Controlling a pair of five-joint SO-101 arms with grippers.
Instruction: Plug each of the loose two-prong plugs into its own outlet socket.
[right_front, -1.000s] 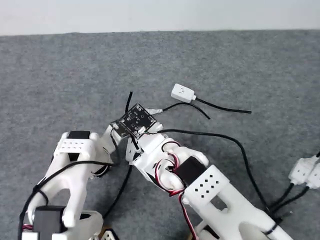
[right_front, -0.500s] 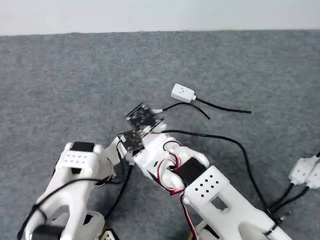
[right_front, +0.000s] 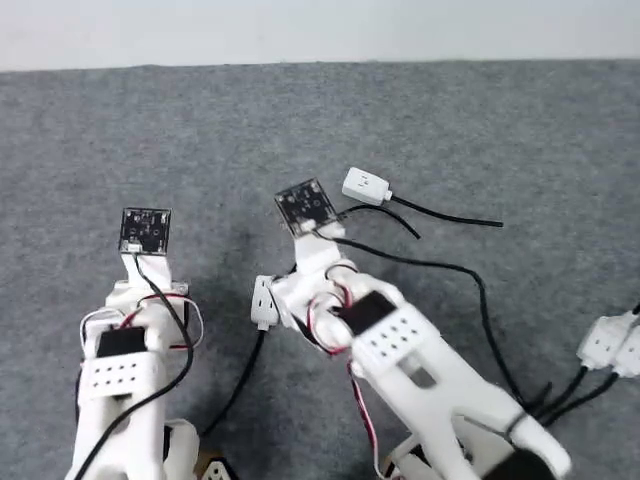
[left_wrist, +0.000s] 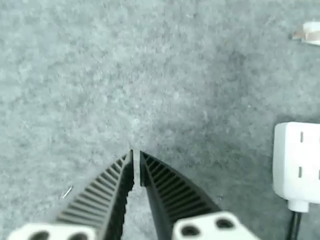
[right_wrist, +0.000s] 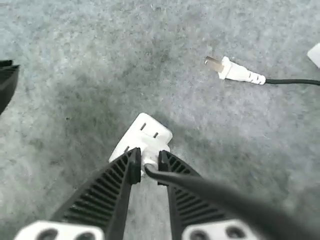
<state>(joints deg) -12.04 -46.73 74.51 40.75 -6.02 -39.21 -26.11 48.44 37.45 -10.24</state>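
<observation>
Change: the left arm (right_front: 125, 370) has drawn back from the right arm (right_front: 400, 350). One second ago both wrists crowded over the same spot. They now stand well apart over the grey carpet (right_front: 480, 130). The right arm has also swung its wrist forward.

Right pincer (right_wrist: 146, 161): jaws narrow, closed on a white plug above the outlet socket (right_wrist: 144, 134). The socket lies on the carpet and projects just ahead of the fingertips, slots visible. The plug's black cable runs back over one finger.

Left pincer (left_wrist: 136, 155): jaws almost together, holding nothing, tips over bare carpet. The same socket lies off to one side of it, apart.

Second socket (right_front: 365, 186): on the carpet beyond the right pincer, with nothing inserted.

Two-prong plug (right_wrist: 234, 70): loose on the carpet, ahead of the right pincer and to one side, well apart from the first socket.

Meaning for the task: the right arm alone now holds a plug over the socket, which probably frees the left pincer to fetch the loose plug. No plug is seated yet.
</observation>
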